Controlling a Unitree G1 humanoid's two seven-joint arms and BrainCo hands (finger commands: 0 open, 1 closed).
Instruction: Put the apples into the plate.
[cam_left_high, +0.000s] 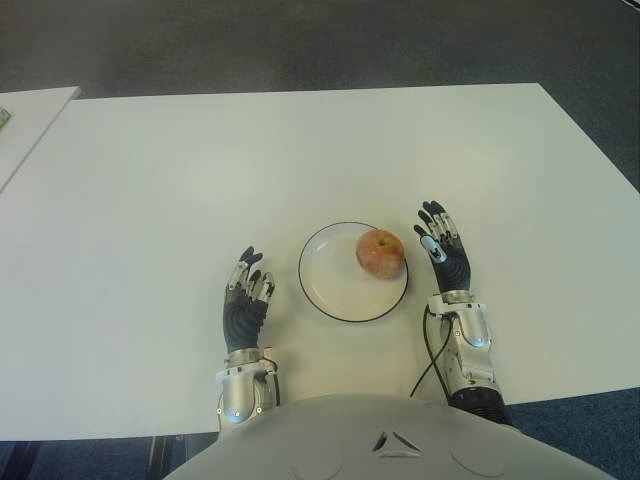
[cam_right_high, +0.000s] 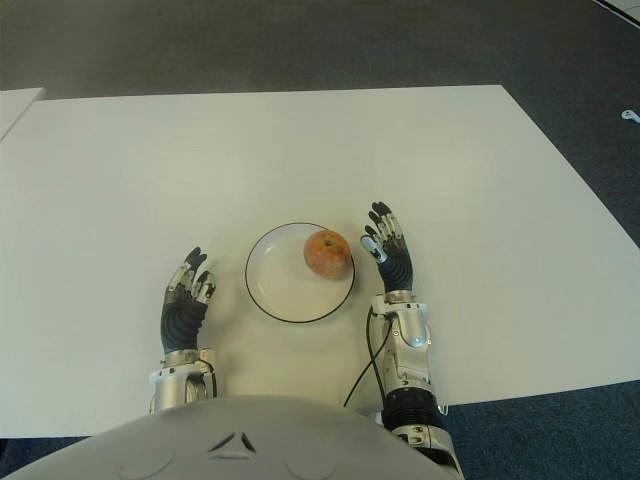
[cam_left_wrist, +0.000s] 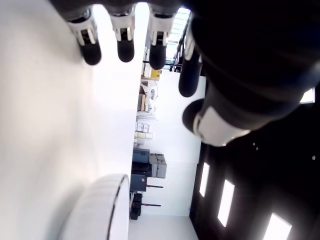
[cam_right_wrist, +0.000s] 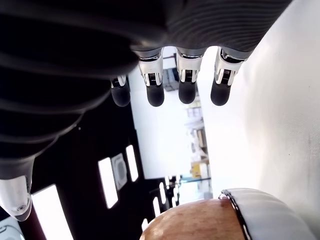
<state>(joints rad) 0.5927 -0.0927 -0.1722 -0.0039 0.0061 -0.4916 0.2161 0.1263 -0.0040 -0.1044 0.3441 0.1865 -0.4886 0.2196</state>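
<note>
The white worktop (cam_left_high: 150, 180) carries only a plate (cam_left_high: 335, 290) with a dark rim, and nothing stands between it and my hands. A second pale surface (cam_left_high: 25, 120) shows beyond the far left corner of the worktop. The apple (cam_left_high: 380, 251) lies in the plate, on its right side, close to the rim. My right hand (cam_left_high: 445, 255) is just right of the plate, beside the apple but apart from it; its fingers (cam_right_wrist: 155, 95) are stretched out and hold nothing. My left hand (cam_left_high: 246, 300) is just left of the plate, with fingers (cam_left_wrist: 125, 50) also straight and empty, not touching the plate.
</note>
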